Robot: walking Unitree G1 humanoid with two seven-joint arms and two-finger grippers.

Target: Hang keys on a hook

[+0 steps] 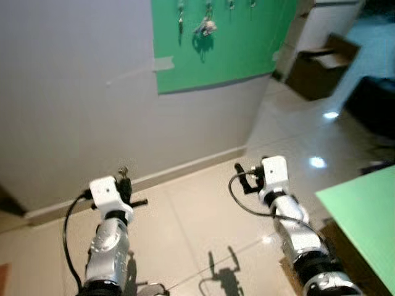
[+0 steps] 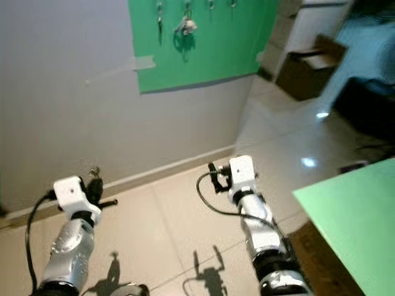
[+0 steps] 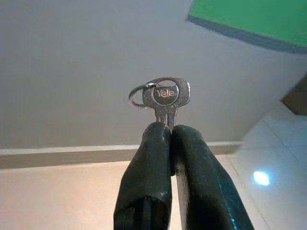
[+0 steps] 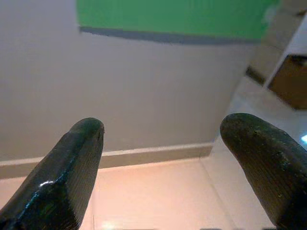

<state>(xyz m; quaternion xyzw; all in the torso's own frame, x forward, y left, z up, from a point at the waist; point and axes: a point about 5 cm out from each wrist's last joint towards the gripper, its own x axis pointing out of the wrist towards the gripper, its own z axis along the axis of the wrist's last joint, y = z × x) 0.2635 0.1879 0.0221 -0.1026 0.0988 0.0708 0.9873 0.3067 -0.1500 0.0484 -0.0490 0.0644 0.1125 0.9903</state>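
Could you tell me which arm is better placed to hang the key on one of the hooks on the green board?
Left. The left gripper is shut on the key, ring free above its fingertips. The right gripper is open and empty. The green board is high on the wall ahead.

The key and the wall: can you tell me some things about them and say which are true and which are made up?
1. The left tool pinches a key. True.
2. The right tool holds a key too. False: it is open and holds nothing.
3. The key bears a ring. True.
4. The board on the wall is red. False: it is green.
5. Some keys hang on the board already. True.
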